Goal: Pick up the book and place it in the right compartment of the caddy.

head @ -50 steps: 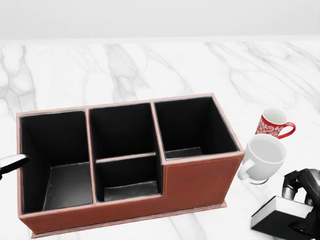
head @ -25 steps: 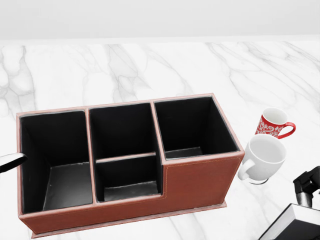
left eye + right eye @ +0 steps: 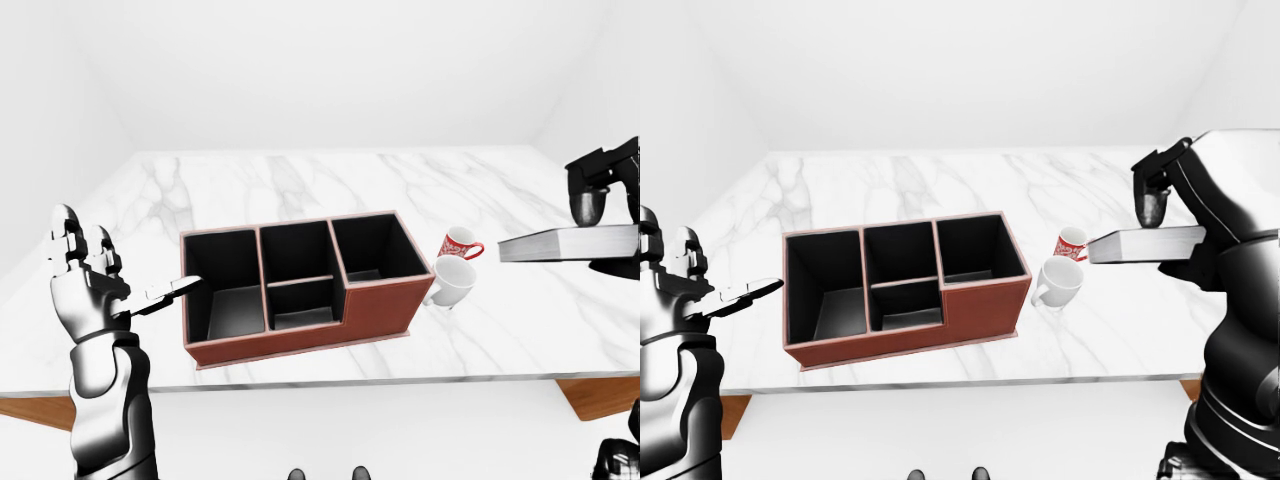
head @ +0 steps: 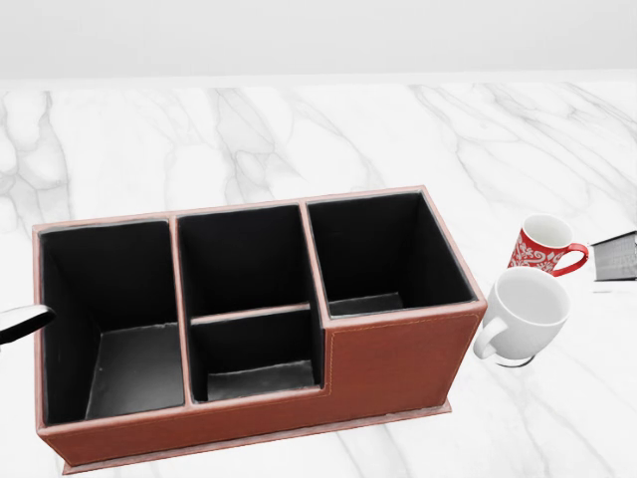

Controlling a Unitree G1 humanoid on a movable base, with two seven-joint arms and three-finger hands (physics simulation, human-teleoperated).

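book (image 3: 1148,243): being held level above the marble tabletop (image 3: 300,185), at the right of the right-eye view, well apart from the caddy; only its edge is being shown at the right border of the head view.
right hand (image 3: 1162,215): fingers being kept clenched round the book, one over its top.
left hand (image 3: 90,275): being held released, fingers spread, one fingertip just beside the caddy's left wall.
caddy (image 4: 398,354): brown, four black compartments, all being shown empty.
white mug (image 4: 523,317): standing just beside the caddy's right end.
red mug (image 4: 542,245): standing just above the white mug in the head view.

The right hand (image 3: 1165,215) has lifted the book (image 3: 1145,244) off the table (image 3: 940,180); it now sits level.
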